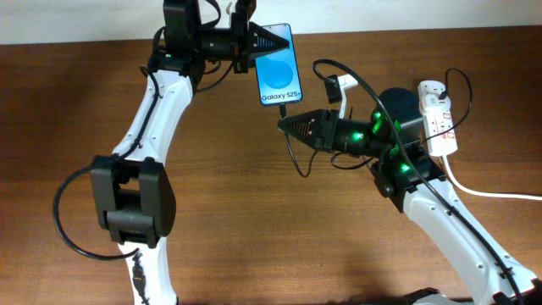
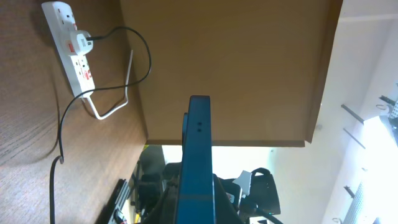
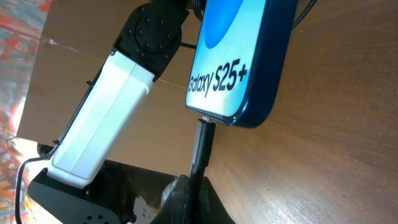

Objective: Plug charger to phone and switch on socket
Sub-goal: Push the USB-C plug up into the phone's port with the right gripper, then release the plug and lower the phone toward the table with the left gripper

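Note:
My left gripper [image 1: 273, 41] is shut on the top of the phone [image 1: 280, 69], holding it off the table with its blue "Galaxy S25+" screen facing up. In the left wrist view the phone shows edge-on [image 2: 198, 155] between the fingers [image 2: 198, 208]. My right gripper [image 1: 284, 124] is shut on the charger's connector end [image 3: 200, 152]. Its tip meets the port in the phone's [image 3: 249, 62] bottom edge. The thin black charger cable [image 1: 292, 157] loops from the gripper and runs to a plug in the white socket strip [image 1: 439, 119] at the right; the strip also shows in the left wrist view [image 2: 69, 46].
The socket's thick white lead [image 1: 491, 193] trails off right. The right gripper's white camera mount [image 1: 342, 85] sits between phone and socket. The left arm [image 1: 144, 135] crosses the table's left half; the right arm [image 1: 457, 229] comes from the bottom right.

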Controlling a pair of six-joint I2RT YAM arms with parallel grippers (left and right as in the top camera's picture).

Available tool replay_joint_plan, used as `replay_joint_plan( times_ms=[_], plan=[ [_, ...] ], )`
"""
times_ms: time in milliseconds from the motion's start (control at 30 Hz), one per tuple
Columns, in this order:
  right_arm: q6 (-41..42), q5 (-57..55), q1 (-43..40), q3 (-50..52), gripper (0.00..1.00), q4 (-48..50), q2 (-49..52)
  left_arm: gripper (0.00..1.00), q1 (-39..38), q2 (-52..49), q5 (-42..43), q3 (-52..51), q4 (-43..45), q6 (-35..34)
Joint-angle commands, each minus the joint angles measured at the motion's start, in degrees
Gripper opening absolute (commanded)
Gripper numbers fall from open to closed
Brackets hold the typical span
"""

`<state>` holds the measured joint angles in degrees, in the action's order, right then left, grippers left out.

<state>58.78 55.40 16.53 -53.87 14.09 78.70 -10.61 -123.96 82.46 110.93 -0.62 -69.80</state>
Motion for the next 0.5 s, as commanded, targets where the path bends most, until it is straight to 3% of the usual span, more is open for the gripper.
replay_joint_plan(
  times_ms=[0,200,400,467],
  plan=[
    [0.0,-3.5,-0.9,0.0,0.05,0.3,0.2,0.0,-1.6,1.7,3.3,0.5,0.2,0.7],
    [-1.6,-2.4,-0.9,0.0,0.42,-0.5,0.2,0.0,0.0,1.7,2.1,0.5,0.1,3.0],
    [-3.5,-1.9,-0.9,0.0,0.54,-2.4,0.2,0.0,1.8,1.7,2.2,0.5,-0.4,7.0],
    [-5.2,-1.7,-1.2,0.0,0.66,-2.9,0.2,0.0,2.3,1.7,2.4,0.5,-2.1,10.8]
  ],
)
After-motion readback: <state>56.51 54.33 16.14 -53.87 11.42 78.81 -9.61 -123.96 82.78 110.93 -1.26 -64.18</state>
